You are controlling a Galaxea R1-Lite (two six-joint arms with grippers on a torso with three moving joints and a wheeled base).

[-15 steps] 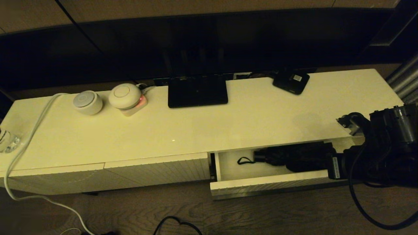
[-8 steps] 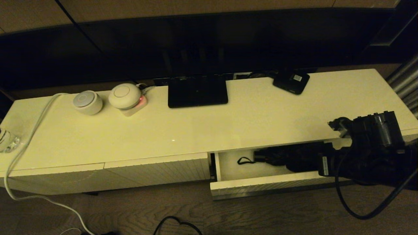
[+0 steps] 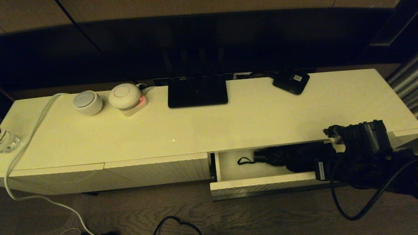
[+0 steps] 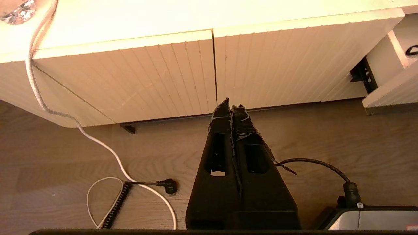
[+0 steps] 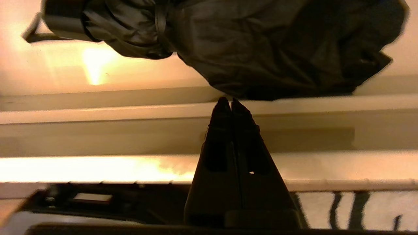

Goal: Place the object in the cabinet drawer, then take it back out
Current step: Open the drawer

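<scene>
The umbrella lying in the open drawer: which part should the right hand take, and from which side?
Probably the bunched fabric body of the umbrella, from above through the drawer's open top. It lies flat lengthwise, its bulk nearest the right hand, now shut; the short handle points away.

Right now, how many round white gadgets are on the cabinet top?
2. Both sit at the back left of the cabinet top: the grey-topped one farther left, the domed one just right of it. None seem hidden.

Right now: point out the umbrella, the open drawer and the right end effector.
umbrella [image 3: 295, 158]: head view, bunched black fabric.
drawer [image 3: 261, 187]: head view, ribbed front panel.
right end effector [image 5: 231, 102]: right wrist view, closed fingertips beside the umbrella fabric.
</scene>
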